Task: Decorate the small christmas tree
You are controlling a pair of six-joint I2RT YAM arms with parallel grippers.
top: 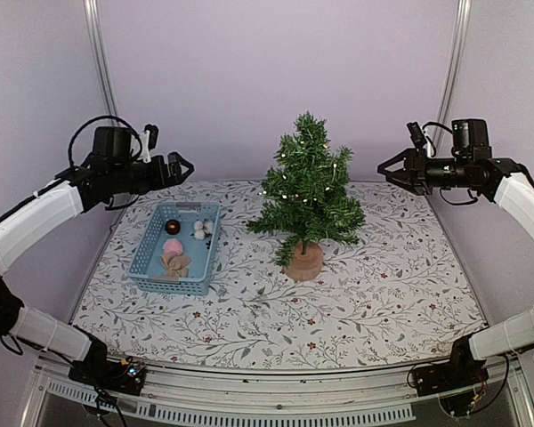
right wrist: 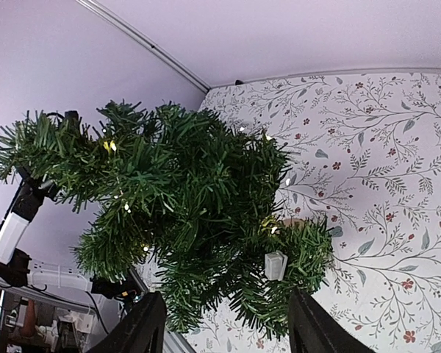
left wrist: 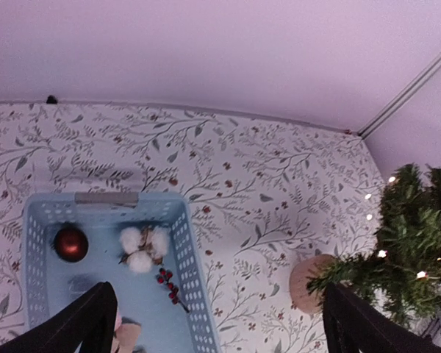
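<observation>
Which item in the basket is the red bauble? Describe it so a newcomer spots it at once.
Find the blue basket standing left of the small christmas tree. The bauble sits at the basket's far end, in the left corner. It is the only smooth, shiny, dark red ball there; the cotton puffs beside it are white and fluffy.

high rear view, wrist views share tree (top: 307, 191)

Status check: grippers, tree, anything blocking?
Left gripper open, empty, raised by basket. Right gripper open, empty, clear of tree. Tree upright, lit, no ornaments seen on it. Nothing in the way.
</observation>
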